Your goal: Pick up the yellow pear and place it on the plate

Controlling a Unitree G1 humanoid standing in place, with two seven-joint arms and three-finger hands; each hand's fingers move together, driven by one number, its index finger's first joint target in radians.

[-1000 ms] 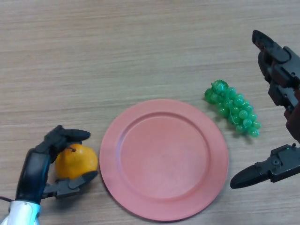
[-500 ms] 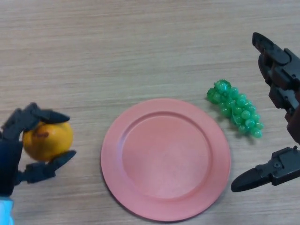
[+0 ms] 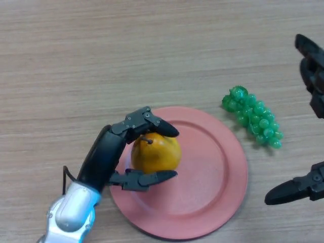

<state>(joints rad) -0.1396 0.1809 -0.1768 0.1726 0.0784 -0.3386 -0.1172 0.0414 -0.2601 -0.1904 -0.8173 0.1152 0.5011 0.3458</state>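
The yellow-orange pear with a short dark stem is in my left hand, whose fingers and thumb curl round it. The hand holds the pear over the left part of the pink plate; I cannot tell whether the pear touches the plate. My right hand shows at the right edge, fingers straight and apart, holding nothing, to the right of the plate.
A bunch of green grapes lies on the wooden table just beyond the plate's upper right rim, between the plate and my right hand.
My left hand lifted the pear from the table at the left and carried it right, over the plate's left part. My right hand shifted slightly right.
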